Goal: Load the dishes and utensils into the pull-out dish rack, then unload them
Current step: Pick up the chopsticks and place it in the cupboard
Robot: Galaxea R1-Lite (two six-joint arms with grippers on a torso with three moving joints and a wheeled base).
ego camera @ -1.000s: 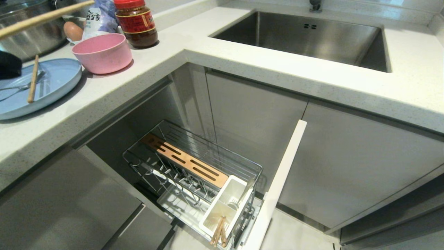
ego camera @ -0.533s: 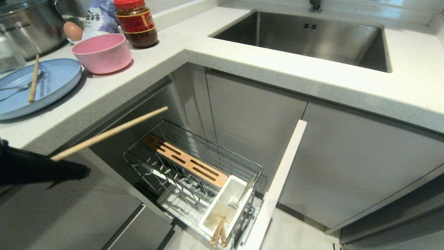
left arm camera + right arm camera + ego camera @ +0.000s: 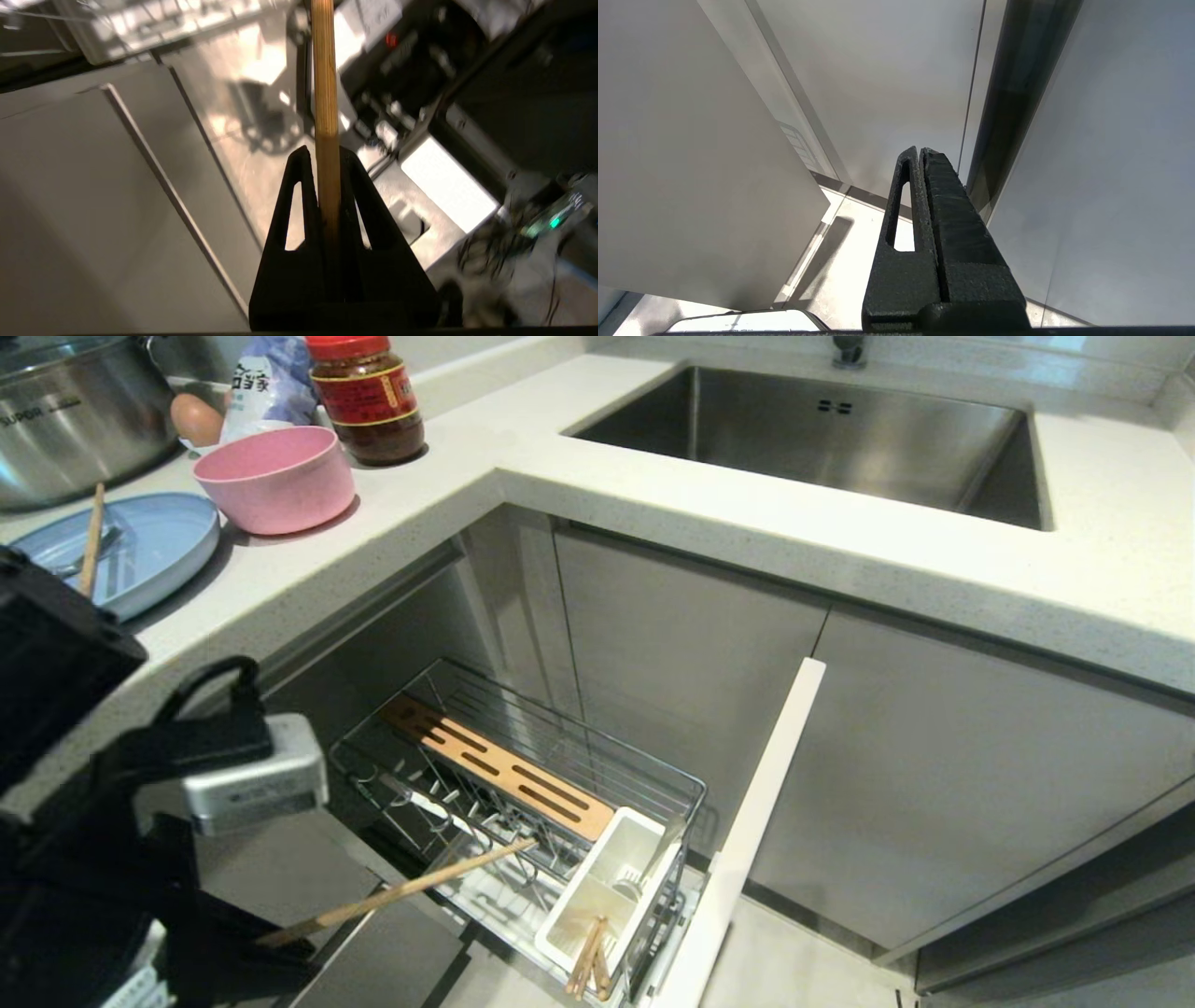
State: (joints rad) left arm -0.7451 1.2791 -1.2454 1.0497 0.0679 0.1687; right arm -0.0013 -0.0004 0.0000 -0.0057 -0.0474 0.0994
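Left gripper [image 3: 327,154] clamped on one chopstick [image 3: 401,891], tip over the pull-out dish rack [image 3: 523,784], second chopstick [image 3: 91,537] on blue plate [image 3: 154,546] at the bench's left edge, right gripper [image 3: 920,151] closed, empty

Beside the pink bowl [image 3: 276,478]: light blue plate [image 3: 149,549], red-lidded brown jar [image 3: 368,398]; below, chrome rack [image 3: 523,803] with 1 slotted tan strip [image 3: 495,767].
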